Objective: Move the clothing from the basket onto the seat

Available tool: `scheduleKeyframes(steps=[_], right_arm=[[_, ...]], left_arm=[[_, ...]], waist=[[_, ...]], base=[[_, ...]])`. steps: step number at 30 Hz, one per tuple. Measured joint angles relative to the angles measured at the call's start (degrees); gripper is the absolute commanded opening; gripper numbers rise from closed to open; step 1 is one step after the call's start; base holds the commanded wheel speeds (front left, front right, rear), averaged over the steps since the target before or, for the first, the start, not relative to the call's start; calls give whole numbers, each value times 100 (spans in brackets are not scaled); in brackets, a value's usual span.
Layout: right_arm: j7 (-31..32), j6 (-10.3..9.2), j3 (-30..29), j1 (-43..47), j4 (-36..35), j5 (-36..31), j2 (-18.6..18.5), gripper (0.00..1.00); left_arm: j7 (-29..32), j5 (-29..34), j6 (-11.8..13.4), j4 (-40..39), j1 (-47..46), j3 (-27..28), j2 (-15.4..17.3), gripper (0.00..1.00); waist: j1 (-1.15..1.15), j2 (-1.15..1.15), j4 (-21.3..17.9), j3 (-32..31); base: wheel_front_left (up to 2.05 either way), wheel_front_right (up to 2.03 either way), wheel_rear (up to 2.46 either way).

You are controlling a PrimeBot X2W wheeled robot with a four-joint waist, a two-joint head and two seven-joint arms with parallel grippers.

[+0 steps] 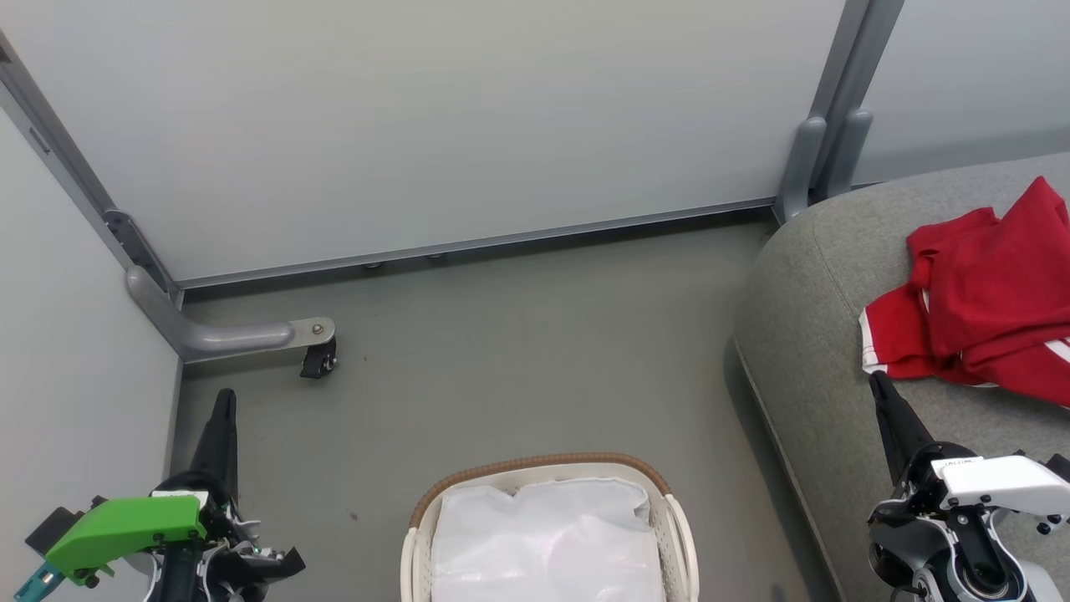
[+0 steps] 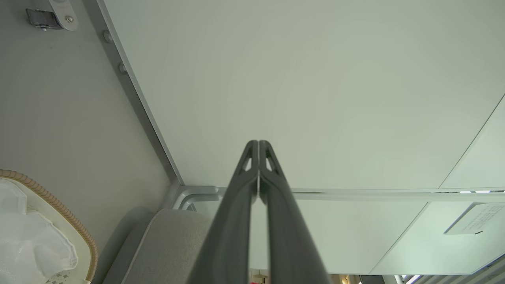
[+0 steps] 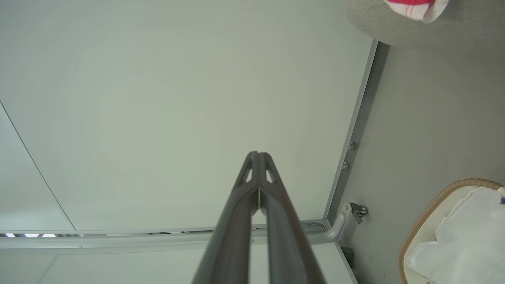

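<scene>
Grey floor (image 1: 518, 351) below, pale partition (image 1: 418, 125) ahead. Left claw (image 1: 224, 400) closed, empty, basket (image 1: 535, 464) to its right. Right claw (image 1: 878, 382) closed, empty, clothing (image 1: 986, 293) just beyond its tips on seat (image 1: 802, 334).

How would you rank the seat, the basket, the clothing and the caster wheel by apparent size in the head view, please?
1. seat
2. basket and clothing: about alike, both cropped by the frame, so unranked
3. caster wheel

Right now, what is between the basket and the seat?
Just bare grey floor between the basket and the seat, seen in the head view.
</scene>
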Motion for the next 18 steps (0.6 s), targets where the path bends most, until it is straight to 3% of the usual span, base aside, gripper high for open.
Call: scheduleKeyframes(steps=[18], right_arm=[[0,0,0,0,0,0,0,0]], left_arm=[[0,0,0,0,0,1,0,0]], waist=[[0,0,0,0]], base=[[0,0,0]])
